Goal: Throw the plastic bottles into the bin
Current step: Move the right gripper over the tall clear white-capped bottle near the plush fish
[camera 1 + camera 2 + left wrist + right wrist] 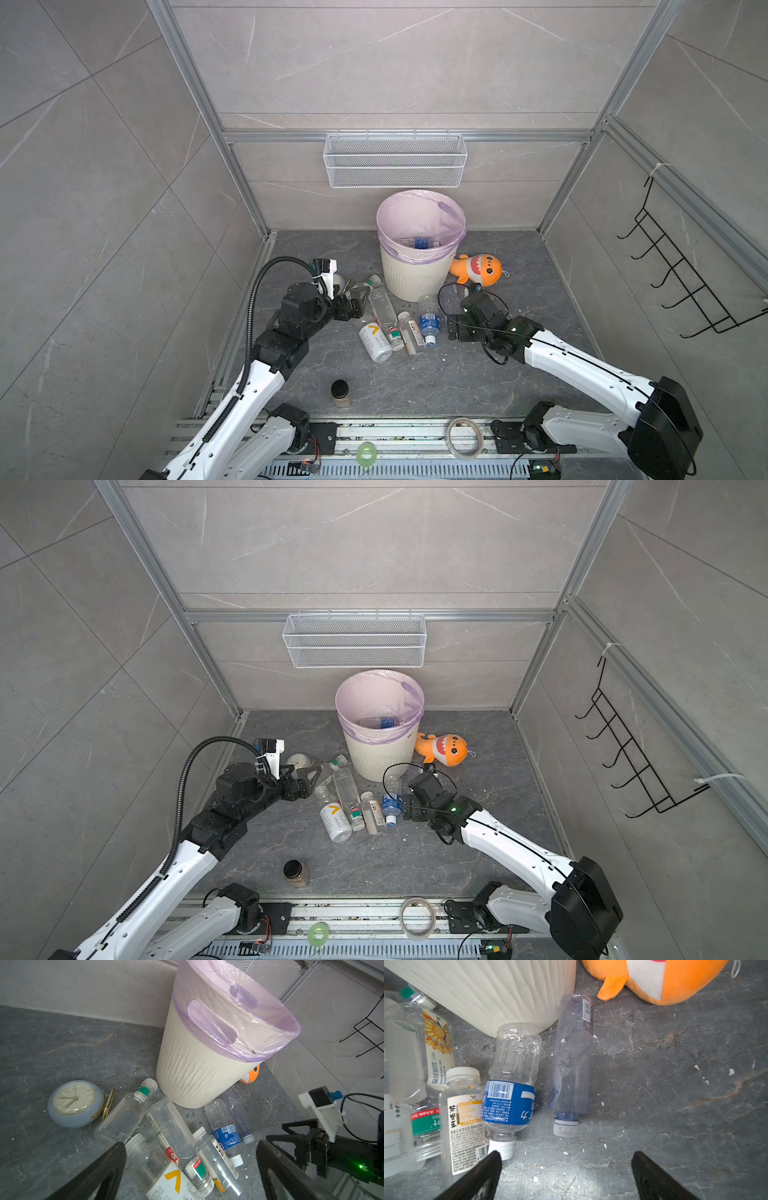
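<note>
**At the foot of the bin, a pick was being lined up**

On the desk, the plastic bottles were seen heaped beside the bin's wall; one bottle was seen inside it. The left tool and right tool were both held spread, with nothing gripped. A grasp was judged to be in hand: the right tool was pointed at a blue-tinted bottle. Lowering astride its body, then closing, would be called for.
</note>
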`<move>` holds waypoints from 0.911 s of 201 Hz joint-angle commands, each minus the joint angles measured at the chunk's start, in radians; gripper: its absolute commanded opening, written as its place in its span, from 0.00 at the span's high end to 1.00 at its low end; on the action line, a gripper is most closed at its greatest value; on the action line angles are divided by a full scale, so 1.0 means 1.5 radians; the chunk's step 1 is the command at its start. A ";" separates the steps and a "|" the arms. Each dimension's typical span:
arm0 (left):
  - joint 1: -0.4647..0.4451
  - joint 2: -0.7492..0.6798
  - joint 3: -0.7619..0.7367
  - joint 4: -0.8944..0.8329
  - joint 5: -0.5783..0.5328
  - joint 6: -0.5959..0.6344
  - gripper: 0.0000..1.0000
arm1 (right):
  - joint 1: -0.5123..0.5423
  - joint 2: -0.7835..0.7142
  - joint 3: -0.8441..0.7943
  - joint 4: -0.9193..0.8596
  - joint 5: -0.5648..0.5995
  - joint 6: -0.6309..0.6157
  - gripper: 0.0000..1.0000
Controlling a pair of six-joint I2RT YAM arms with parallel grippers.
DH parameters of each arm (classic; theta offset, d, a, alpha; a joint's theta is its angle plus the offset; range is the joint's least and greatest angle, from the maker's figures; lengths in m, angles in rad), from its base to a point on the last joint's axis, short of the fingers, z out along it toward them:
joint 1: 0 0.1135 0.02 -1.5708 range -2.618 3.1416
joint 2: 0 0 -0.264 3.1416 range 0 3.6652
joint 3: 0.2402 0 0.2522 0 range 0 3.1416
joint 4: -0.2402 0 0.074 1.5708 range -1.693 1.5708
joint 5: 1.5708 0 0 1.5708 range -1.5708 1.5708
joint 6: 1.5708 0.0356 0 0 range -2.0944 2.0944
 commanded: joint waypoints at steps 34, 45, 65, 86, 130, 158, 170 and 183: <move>0.000 -0.052 -0.096 0.026 -0.031 -0.036 0.00 | -0.036 0.044 0.036 0.028 -0.028 0.003 0.00; 0.000 -0.057 -0.116 0.033 -0.031 -0.040 0.00 | -0.045 0.055 0.042 0.030 -0.037 0.006 0.00; 0.000 -0.067 -0.145 0.043 -0.029 -0.040 0.00 | -0.057 0.077 0.051 0.038 -0.051 0.008 0.00; -0.001 -0.076 -0.170 0.053 -0.029 -0.036 0.00 | -0.067 0.098 0.058 0.049 -0.064 0.008 0.00; 0.000 -0.079 -0.213 0.086 -0.016 -0.035 0.00 | -0.085 0.138 0.076 0.063 -0.084 0.003 0.00; -0.001 -0.069 -0.231 0.101 -0.004 -0.026 0.00 | -0.095 0.158 0.084 0.072 -0.092 -0.002 0.00; -0.001 -0.065 -0.239 0.109 -0.002 -0.023 0.00 | -0.100 0.166 0.086 0.074 -0.094 -0.004 0.00; 0.000 -0.062 -0.250 0.120 0.002 -0.019 0.00 | -0.104 0.175 0.089 0.075 -0.097 -0.006 0.00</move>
